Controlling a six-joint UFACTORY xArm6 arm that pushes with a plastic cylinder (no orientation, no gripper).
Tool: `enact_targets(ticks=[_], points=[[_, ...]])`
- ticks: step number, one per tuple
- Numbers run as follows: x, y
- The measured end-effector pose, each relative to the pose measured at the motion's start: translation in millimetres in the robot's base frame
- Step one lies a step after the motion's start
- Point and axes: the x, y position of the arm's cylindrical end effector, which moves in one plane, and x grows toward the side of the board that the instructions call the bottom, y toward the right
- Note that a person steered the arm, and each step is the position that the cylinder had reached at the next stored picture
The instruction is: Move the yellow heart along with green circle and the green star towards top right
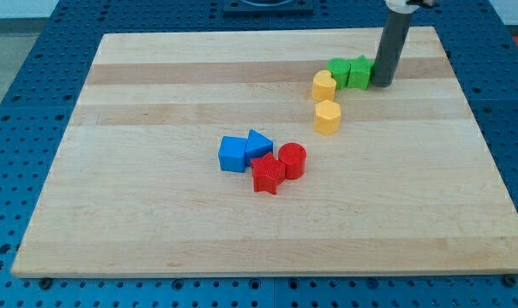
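Yellow heart (324,85) touches green circle (339,71), not green star (360,72); my tip (382,83) sits right of the star, wrong side for pushing. No gripper fitted.

Pale smooth wooden board (156,222), seemingly matt plastic blocks (267,174).

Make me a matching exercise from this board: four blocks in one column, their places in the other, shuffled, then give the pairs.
1. green star
2. yellow heart
3. red star
4. blue cube

A. leftmost of the centre cluster
B. right beside my tip, on its left in the view
C. bottom of the centre cluster
D. touching the green circle, on its lower left

Pairs: 1-B, 2-D, 3-C, 4-A
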Motion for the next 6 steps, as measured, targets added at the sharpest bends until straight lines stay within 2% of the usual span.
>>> enact_targets(ticks=[2, 3, 5, 6], points=[[135.4, -11.3], [169.0, -65.9], [143.8, -128.7], [93.7, -128.8]])
